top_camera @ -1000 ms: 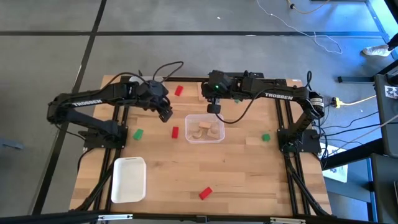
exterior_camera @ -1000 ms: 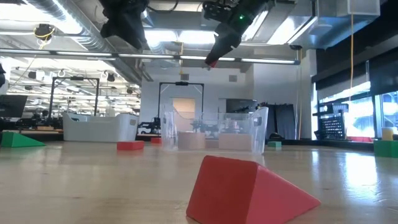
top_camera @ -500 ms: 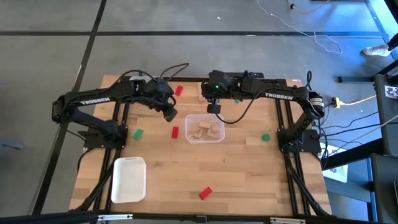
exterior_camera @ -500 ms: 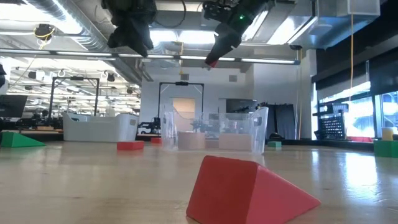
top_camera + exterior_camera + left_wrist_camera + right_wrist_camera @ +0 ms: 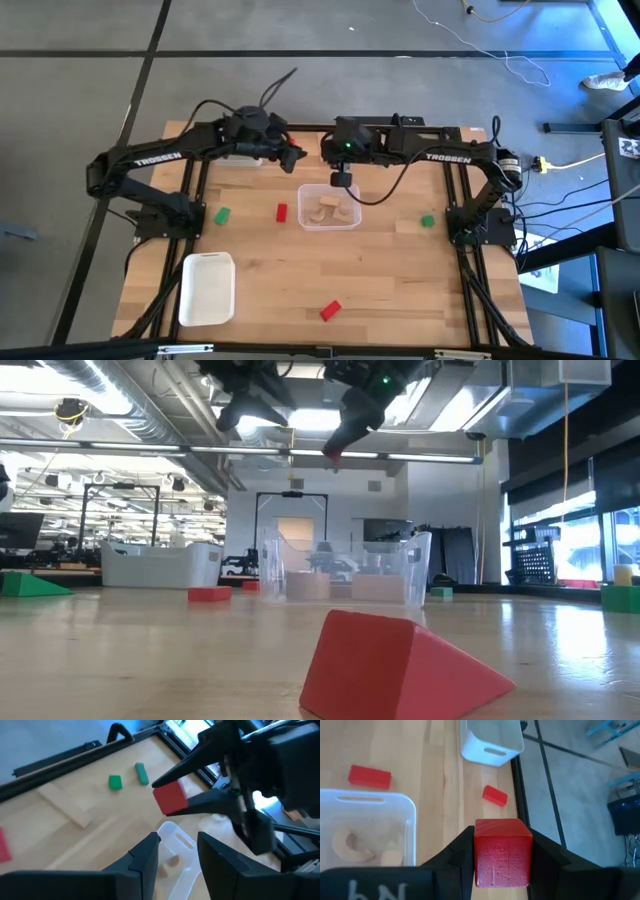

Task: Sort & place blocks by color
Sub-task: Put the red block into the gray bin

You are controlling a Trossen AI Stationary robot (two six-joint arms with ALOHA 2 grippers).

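Note:
My right gripper (image 5: 501,870) is shut on a red cube (image 5: 501,852), high above the far rim of the clear tray (image 5: 352,222), which holds light-wood blocks (image 5: 330,207). The left wrist view also shows the cube (image 5: 170,797) between the right arm's fingers. My left gripper (image 5: 177,845) hangs open in the air just left of it (image 5: 298,155), nothing between its fingers. Loose blocks lie flat on the table: a red one (image 5: 282,212), a red wedge (image 5: 330,310), and green ones (image 5: 222,214) (image 5: 428,221). My right gripper pinches the red cube by two opposite side faces (image 5: 479,855) between its two fingers. The fingers slant down from the table's right side. The cube is lifted clear, well above the table, as the low view shows (image 5: 333,457).
A white tray (image 5: 207,288) stands at the near left. Two more green blocks (image 5: 115,781) (image 5: 141,773) lie near the table's far edge. The two grippers are close together over the far middle of the table.
My left gripper has swung toward the table's far edge and toward the right gripper, and has tipped up closer to level. It stays open with nothing in it. My right gripper has kept the red cube in place.

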